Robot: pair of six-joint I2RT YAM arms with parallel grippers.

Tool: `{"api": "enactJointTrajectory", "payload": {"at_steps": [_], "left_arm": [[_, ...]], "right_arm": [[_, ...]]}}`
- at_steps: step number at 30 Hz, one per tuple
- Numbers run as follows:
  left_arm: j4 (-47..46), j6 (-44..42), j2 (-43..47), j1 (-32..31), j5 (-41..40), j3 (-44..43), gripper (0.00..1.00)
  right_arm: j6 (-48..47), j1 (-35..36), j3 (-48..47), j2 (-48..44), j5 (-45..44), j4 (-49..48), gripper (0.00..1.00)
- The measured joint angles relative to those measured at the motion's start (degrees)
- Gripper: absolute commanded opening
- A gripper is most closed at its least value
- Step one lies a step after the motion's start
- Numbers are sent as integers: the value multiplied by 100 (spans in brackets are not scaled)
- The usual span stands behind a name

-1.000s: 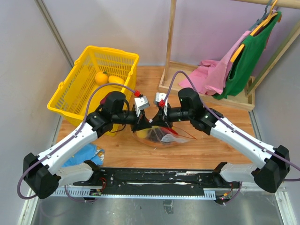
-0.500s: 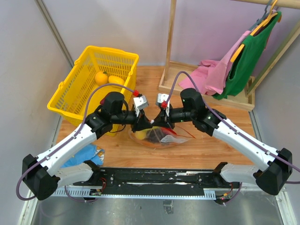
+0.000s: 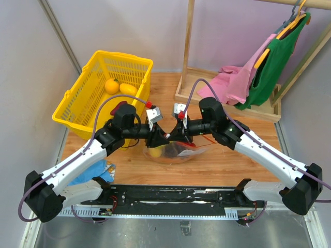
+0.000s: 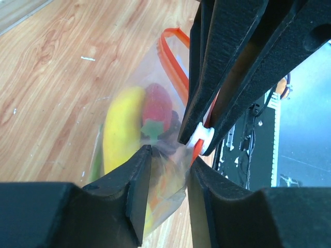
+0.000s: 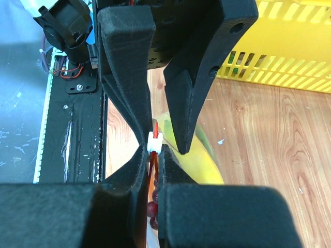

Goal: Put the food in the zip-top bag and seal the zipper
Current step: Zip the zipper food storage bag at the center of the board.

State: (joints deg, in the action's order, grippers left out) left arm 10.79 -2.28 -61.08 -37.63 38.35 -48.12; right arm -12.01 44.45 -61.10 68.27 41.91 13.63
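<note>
Right tool [image 5: 152, 155] tight on the zipper [image 4: 174, 59]'s white slider [image 5: 154, 141], left tool [image 4: 169, 157] parted over the zip-top bag [image 4: 147, 77].

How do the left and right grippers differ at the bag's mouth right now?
Grip: the left gripper has its jaws apart, the bag showing in the gap; the right gripper has its jaws shut on the red zipper at its white slider. Approach: the left gripper reaches in from the left, the right gripper from the right. Both meet almost tip to tip at the bag's mouth.

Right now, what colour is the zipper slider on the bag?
White slider, clearest in right wrist view.
</note>
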Motion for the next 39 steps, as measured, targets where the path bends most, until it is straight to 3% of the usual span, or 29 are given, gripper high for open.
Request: {"api": "enactJointTrajectory", "payload": {"at_steps": [3, 4, 11, 16, 21, 27, 39], "left_arm": [[-107, 37, -55, 0, 94, 4, 5], [-138, 66, -72, 0, 133, 4, 1], [-282, 105, -116, 0, 271, 31, 0], [-295, 105, -94, 0, 271, 111, 0], [-297, 105, -87, 0, 267, 111, 0], [-297, 107, -81, 0, 245, 111, 0], [-332, 295, -4, -2, 70, 133, 0]], "right_arm": [[15, 0, 0, 0, 11, -2, 1], [22, 0, 0, 0, 11, -2, 2], [87, -46, 0, -2, 7, -15, 24], [181, -61, 0, -15, 9, -175, 29], [201, -61, 0, -15, 9, -249, 26], [229, -61, 0, -13, 7, -264, 4], [-46, -61, -4, -63, -297, -48, 1]]}}
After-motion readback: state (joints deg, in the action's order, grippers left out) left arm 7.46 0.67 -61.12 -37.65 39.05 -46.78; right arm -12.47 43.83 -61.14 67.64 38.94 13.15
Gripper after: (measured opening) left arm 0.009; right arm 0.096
